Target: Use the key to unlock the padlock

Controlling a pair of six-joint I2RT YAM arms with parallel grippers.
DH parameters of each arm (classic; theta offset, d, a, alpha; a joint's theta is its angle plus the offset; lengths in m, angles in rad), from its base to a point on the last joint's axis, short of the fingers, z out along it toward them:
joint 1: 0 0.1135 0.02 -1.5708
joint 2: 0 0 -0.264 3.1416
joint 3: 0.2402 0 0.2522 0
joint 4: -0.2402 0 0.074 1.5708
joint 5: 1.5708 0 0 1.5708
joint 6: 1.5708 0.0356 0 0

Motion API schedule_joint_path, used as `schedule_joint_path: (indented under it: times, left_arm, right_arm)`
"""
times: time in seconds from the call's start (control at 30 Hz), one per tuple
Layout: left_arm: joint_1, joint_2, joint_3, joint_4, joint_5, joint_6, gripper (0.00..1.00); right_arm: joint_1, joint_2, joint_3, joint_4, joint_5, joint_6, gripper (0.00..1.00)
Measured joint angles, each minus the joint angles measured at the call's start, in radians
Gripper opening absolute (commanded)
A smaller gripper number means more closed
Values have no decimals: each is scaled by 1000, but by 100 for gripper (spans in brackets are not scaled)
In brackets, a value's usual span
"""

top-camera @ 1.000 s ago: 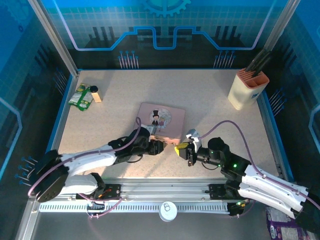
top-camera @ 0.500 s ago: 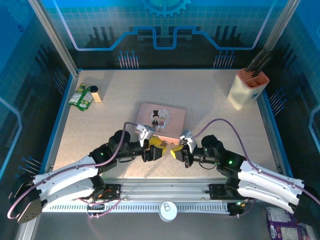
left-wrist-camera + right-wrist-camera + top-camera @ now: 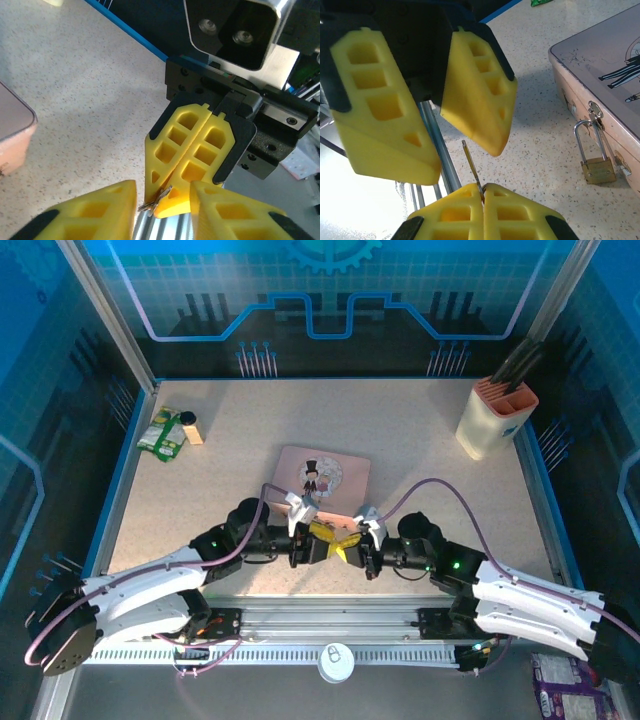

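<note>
Arms have met low in the frame: left tool [image 3: 319, 535] gapes around the key [image 3: 471, 167], right tool [image 3: 348, 544] pinches it tight. Swap looks near; padlock [image 3: 597, 168] still locked.

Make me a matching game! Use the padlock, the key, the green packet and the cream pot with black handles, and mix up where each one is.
Things:
1. padlock
2. key
3. green packet
4. cream pot

Places:
A. far right corner of the table
B. pinched in the shut jaws of the right arm
C. hooked on the clasp of the pink tin
D. far left side of the table

Right pairs: 1-C, 2-B, 3-D, 4-A.
</note>
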Motion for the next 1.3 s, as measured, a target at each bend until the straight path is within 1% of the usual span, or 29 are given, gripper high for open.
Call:
schedule_joint_path:
  times: [0.13,0.33,0.4,0.43,0.5,0.57,0.67,0.77,0.9,1.03,1.17,1.3]
  left_arm:
    - [0,5,0,4,7,-13,20]
    - [0,10,0,13,0,-16,7]
    - [0,11,0,15,-8,-19,0]
    - [0,11,0,18,-10,-26,0]
    - [0,11,-2,32,-26,-45,0]
    - [0,11,-25,103,-48,-85,0]
    - [-1,12,-84,238,-104,-165,0]
    - [-1,19,-133,340,-168,-249,0]
    - [-1,37,-159,446,-224,-341,0]
    - [-8,65,-159,542,-247,-415,0]
    - [-27,95,-159,602,-268,-463,0]
    - [-36,112,-159,634,-287,-490,0]
  right_arm:
    - [1,6,0,11,-1,0,0]
    - [6,6,0,21,-1,0,0]
    - [6,6,0,21,0,2,0]
    - [6,6,0,22,2,4,4]
    - [6,1,0,25,15,13,19]
    - [5,-12,-2,41,26,27,30]
    - [-6,-51,-33,105,29,83,37]
    - [-45,-79,-92,216,16,162,43]
    - [-113,-69,-173,388,-13,288,48]
    - [-146,-8,-198,541,-47,398,48]
    - [-149,69,-198,712,-79,482,46]
    - [-151,139,-199,839,-96,539,42]
